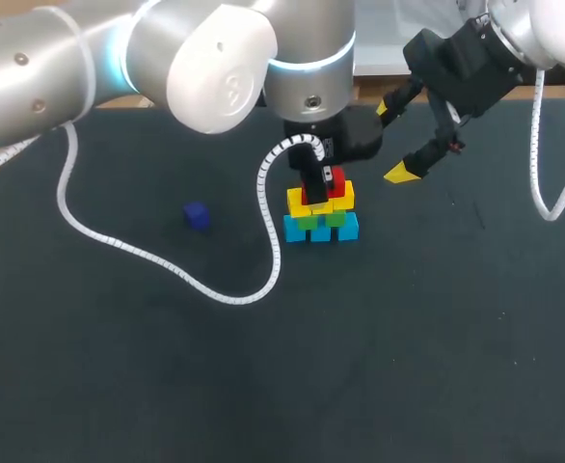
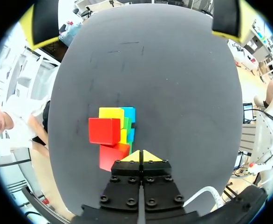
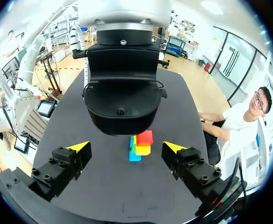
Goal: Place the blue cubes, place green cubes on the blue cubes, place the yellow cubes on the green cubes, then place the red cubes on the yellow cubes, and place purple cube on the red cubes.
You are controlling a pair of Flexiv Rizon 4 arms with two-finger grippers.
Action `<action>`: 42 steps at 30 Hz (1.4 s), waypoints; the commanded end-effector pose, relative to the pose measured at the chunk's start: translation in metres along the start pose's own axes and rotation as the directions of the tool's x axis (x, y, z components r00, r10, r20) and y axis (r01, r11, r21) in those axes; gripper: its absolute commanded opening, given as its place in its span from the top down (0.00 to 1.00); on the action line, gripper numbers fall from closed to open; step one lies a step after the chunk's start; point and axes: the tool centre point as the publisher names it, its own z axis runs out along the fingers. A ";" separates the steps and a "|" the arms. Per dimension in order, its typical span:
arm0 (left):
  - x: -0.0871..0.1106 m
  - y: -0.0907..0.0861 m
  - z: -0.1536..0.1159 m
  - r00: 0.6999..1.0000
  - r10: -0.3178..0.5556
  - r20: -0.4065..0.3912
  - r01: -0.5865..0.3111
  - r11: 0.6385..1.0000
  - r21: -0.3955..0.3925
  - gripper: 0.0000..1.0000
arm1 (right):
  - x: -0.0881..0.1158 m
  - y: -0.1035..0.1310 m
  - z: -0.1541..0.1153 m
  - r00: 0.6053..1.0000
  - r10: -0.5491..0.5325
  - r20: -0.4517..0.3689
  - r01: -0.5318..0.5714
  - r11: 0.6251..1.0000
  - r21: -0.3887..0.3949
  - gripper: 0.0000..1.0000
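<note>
Left of the multicoloured cube stack [image 1: 321, 217] lies the small purple cube [image 1: 197, 214]. My left fingers [image 2: 149, 157], clenched empty, are nearer; right fingers [image 3: 79, 148] released.

"Where is this?"

"A robotics lab: a silver jointed left robot arm [image 1: 61, 58] and a white right robot arm [image 1: 552, 29] hang over a black matte table [image 1: 408, 367]."

"What else?"

"A looped white cable [image 1: 234, 299] hanging above the tabletop, and a small stack of coloured cubes [image 1: 321, 217]."
</note>
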 end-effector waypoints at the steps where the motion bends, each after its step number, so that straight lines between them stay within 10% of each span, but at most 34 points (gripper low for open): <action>1: -0.004 0.004 0.000 1.000 0.005 -0.003 -0.005 1.000 0.006 1.00 | 0.000 0.000 0.000 1.000 0.000 0.000 0.000 1.000 0.000 0.00; 42: -0.001 0.018 -0.001 1.000 0.016 -0.006 -0.016 1.000 -0.006 1.00 | 0.000 0.000 0.000 1.000 0.000 0.000 0.000 1.000 0.000 0.00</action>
